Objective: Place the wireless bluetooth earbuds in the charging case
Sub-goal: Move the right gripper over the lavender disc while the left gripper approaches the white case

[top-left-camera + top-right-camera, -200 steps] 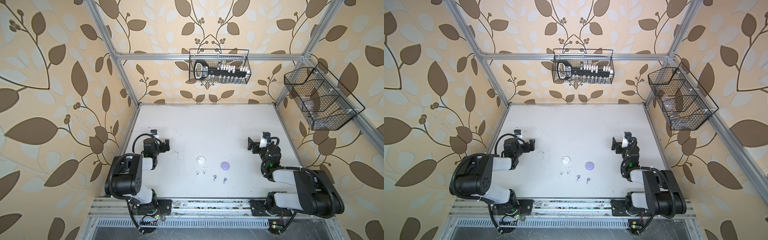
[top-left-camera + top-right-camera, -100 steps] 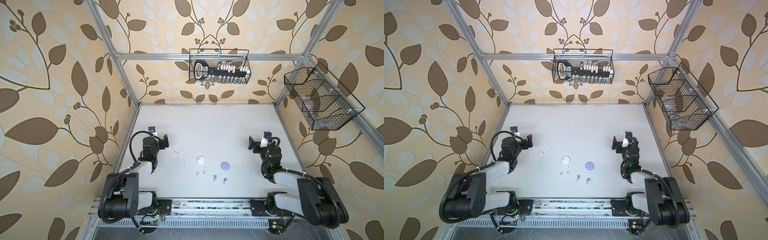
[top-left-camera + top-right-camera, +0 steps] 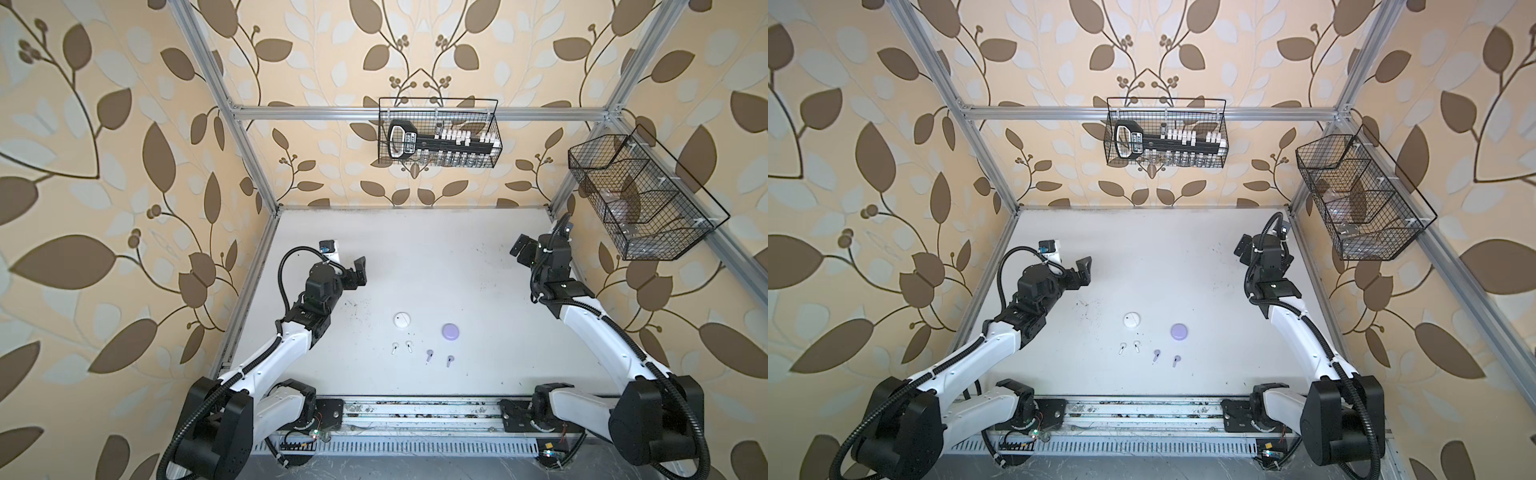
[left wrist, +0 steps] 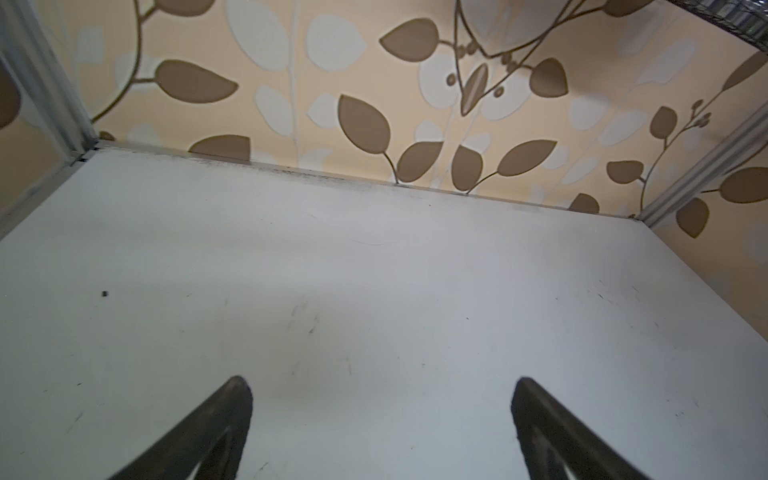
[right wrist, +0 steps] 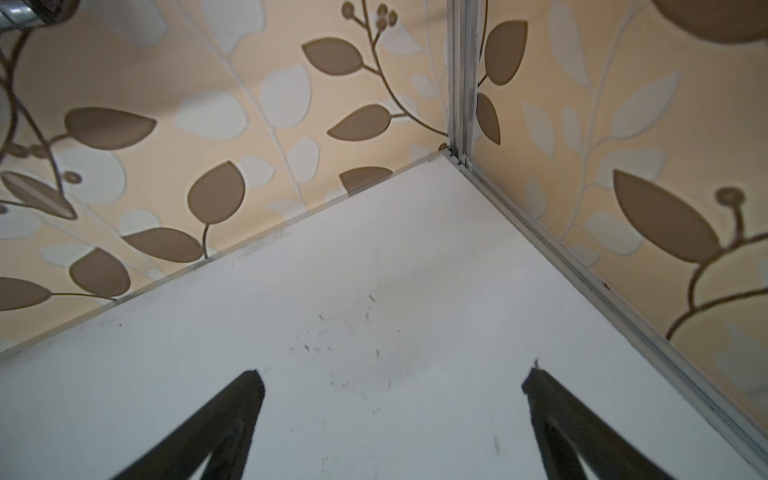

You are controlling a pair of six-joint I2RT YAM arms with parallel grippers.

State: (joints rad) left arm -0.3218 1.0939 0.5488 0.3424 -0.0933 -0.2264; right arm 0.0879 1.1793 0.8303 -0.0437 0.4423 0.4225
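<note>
White earbuds lie lower centre, stems toward the lower edge, nearest the left jaws; both jaws apart, empty.

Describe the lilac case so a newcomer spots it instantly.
On the white table, look toward the near edge, around the middle, where two round cases lie side by side. The lilac case is the right-hand one in both top views, just beyond two lilac earbuds; its neighbour, the white case, shares its shape but not its colour.
</note>
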